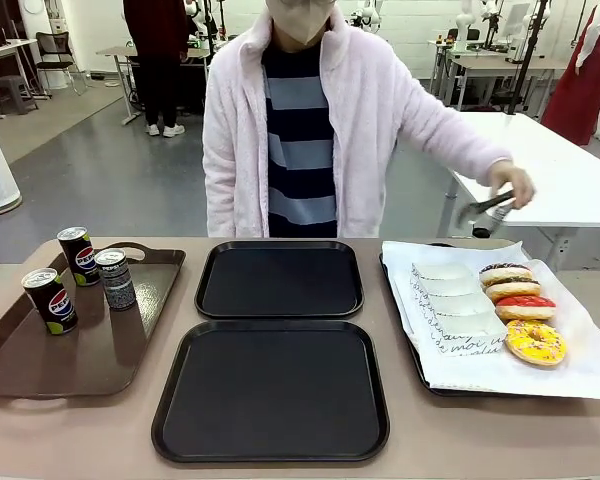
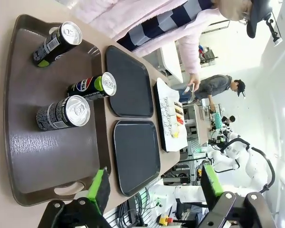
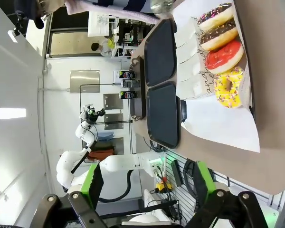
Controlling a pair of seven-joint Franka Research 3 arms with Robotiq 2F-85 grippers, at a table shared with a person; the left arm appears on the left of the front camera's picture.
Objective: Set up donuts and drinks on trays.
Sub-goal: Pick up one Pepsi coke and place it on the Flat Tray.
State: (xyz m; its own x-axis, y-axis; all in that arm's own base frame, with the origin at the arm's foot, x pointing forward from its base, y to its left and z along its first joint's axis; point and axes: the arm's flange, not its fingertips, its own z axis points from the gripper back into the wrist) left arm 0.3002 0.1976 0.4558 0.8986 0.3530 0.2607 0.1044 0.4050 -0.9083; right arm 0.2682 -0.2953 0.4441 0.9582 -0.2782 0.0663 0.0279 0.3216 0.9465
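Two black trays lie empty at mid-table, one far [image 1: 279, 279] and one near [image 1: 271, 388]. Three drinks stand on a brown handled tray [image 1: 80, 365] at left: two Pepsi cans [image 1: 50, 300] [image 1: 78, 255] and a grey patterned can [image 1: 115, 279]. Several donuts lie in a row at right, from a chocolate one [image 1: 505, 272] through a red one [image 1: 525, 307] to a yellow one [image 1: 535, 342]. My left gripper [image 2: 154, 187] hovers open back from the brown tray [image 2: 23, 156], short of the cans [image 2: 64, 112]. My right gripper [image 3: 149, 185] hangs open, away from the donuts [image 3: 223, 56].
The donuts rest on a paper-lined tray [image 1: 480, 375] beside white paper sleeves [image 1: 455, 305]. The person stands at the far edge, a hand holding tongs [image 1: 495, 205] just beyond that tray. Bare tabletop runs along the front edge.
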